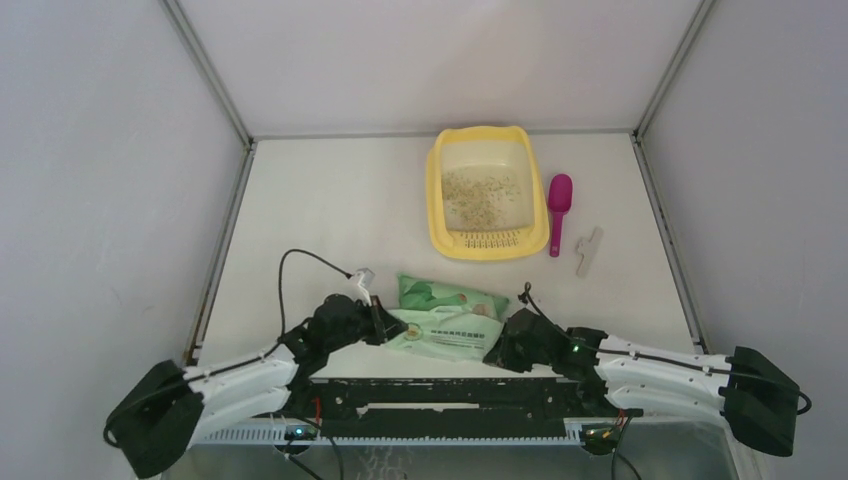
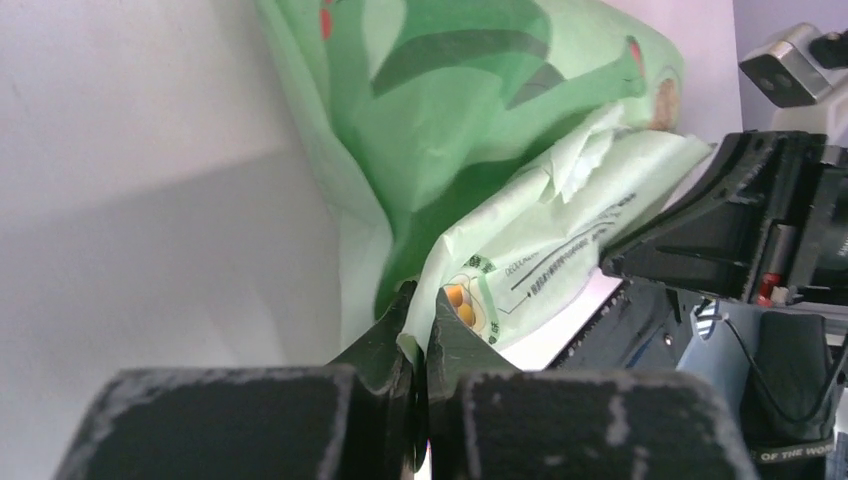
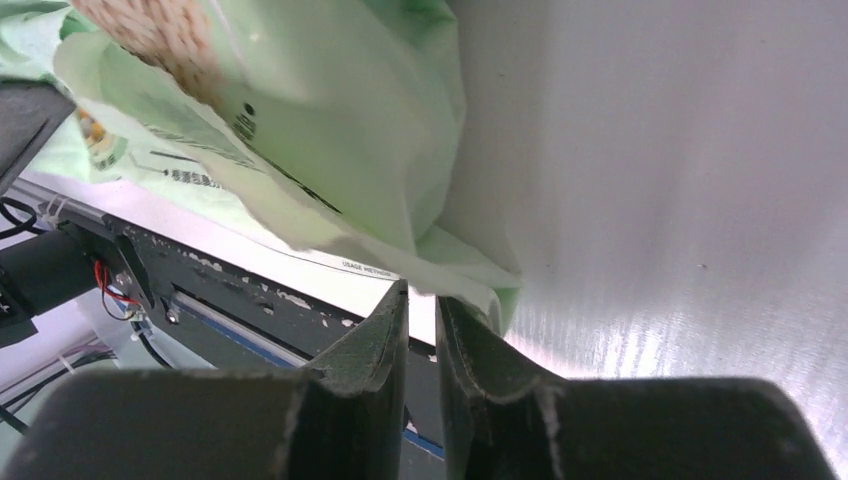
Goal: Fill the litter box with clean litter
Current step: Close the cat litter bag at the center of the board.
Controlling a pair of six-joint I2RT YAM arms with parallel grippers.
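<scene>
Two arms work low at the near edge of the bench (image 1: 330, 220), elbows tucked and wrists turned inward toward each other. Biggest item out there is the litter box (image 1: 433, 200), yellow, sitting on the far side and right of centre. Its long axis runs straight away from the arms, and the slotted grille end faces them. Between the wrists lies the bag (image 1: 445, 320), light green and printed, stretched crosswise with one end toward each arm.

Wrist views now. The left fingers (image 2: 395, 330) are pressed together on a thin fold of the bag's edge. The right fingers (image 3: 385, 320) are nearly closed, a sliver of light between them, and the bag's corner sits right at their tips, but that isn't a pinch.

So the box lies forward and to the right of the left grip, and straight ahead of the right fingers, well apart from them, with the right arm the nearer one. My read: the bag has to travel forward and rightward, then tip over the box's open middle, beyond the grille.

Just beside the box's right wall lies the magenta scoop (image 1: 559, 205), handle pointing back at the arms. A small grey clip (image 1: 589, 250) rests near that handle. Smallest of all is the clean litter (image 1: 480, 190), a thin beige speckle on the box floor with pale plastic showing around it. Plenty left to pour, I'd say.
</scene>
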